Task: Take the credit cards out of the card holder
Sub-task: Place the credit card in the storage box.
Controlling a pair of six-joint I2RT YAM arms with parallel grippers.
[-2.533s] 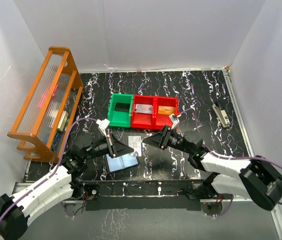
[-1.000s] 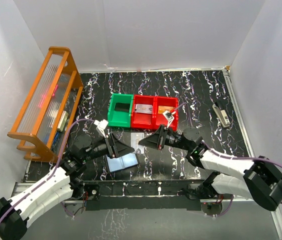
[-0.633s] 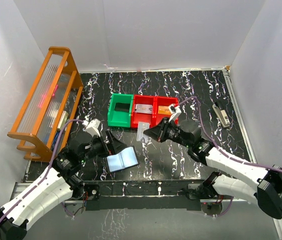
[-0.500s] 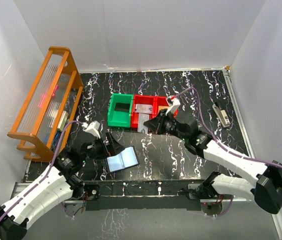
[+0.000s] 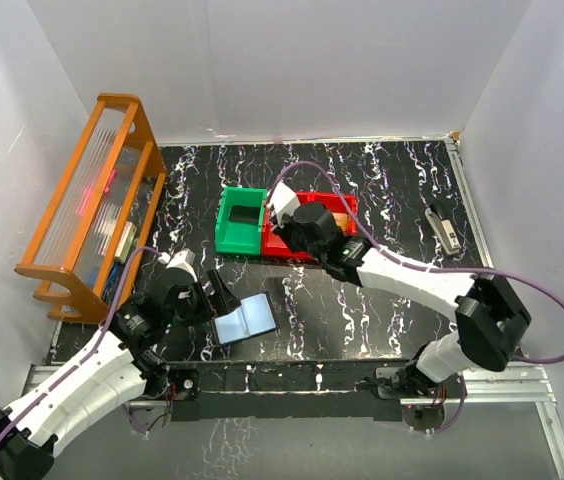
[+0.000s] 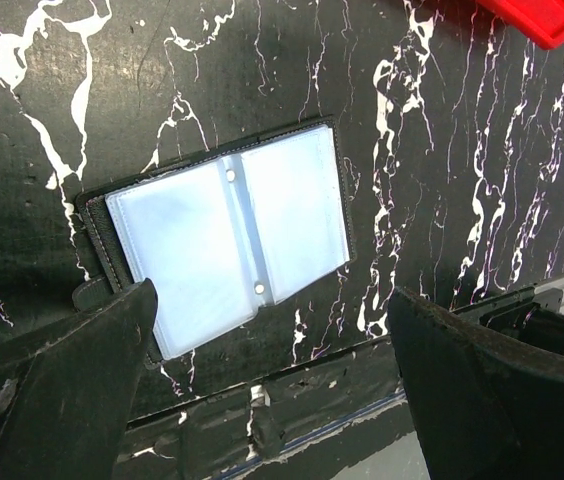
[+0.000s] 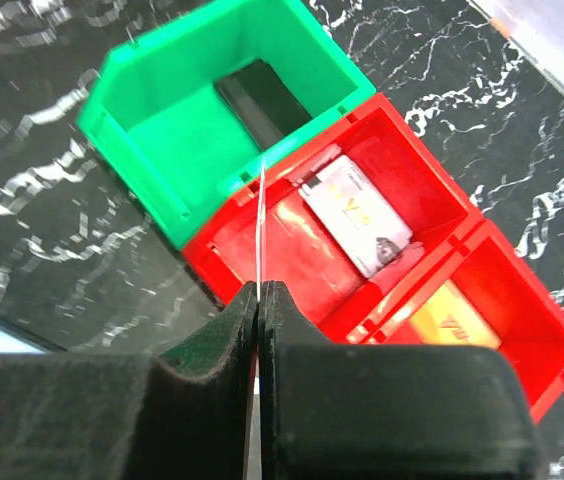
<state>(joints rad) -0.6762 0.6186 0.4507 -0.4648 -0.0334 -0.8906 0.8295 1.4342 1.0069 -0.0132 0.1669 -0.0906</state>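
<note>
— Left side: status?
— My left gripper stands wide open and holds nothing. It is above the card holder, which lies opened flat on the table, pale panels up
— Right side?
— My right gripper is clamped on a thin card, seen edge-on, over the red bin. A black card lies in the green bin beside it
</note>
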